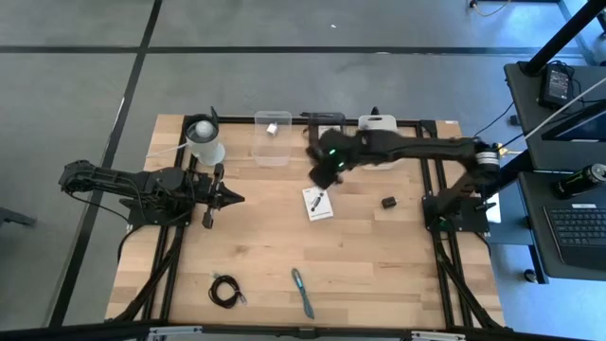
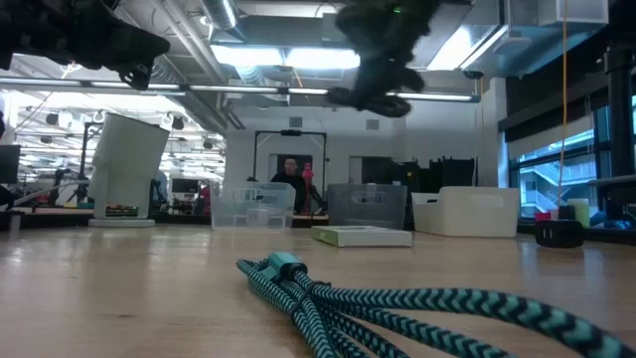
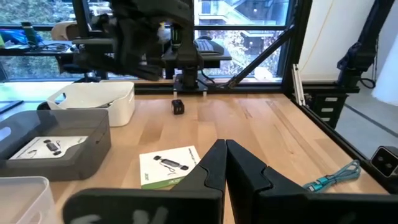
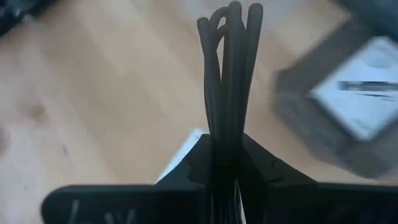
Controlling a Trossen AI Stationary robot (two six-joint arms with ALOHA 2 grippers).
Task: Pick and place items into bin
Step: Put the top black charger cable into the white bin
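Observation:
My right gripper [image 4: 227, 158] is shut on a bundle of black cable loops [image 4: 229, 68]. It hangs over the table's far middle [image 1: 322, 173], above a white card with a black part [image 1: 317, 204]. At the left, my left gripper [image 3: 224, 163] waits shut and level with nothing in it. Flat on the wood lie a small black block [image 1: 388, 202], a black coiled cable [image 1: 224, 291] and a teal braided cable [image 1: 303, 292]. A clear bin [image 1: 273, 138], a grey bin [image 1: 324, 126] and a white bin [image 1: 383, 126] stand along the far edge. My right gripper pinches the bundled cable loops between its two fingers [image 4: 258, 165], and the loops' bends [image 4: 231, 18] stick out past the fingertips. The fingers slant down from the table's right side. The bundle is lifted clear of the table.
A white round cup-like container [image 1: 204, 142] stands at the far left beside the clear bin. The grey bin [image 3: 50, 146] holds a white card. The teal cable [image 2: 397, 298] lies near the front edge. Bare wood lies between the card and the front edge.

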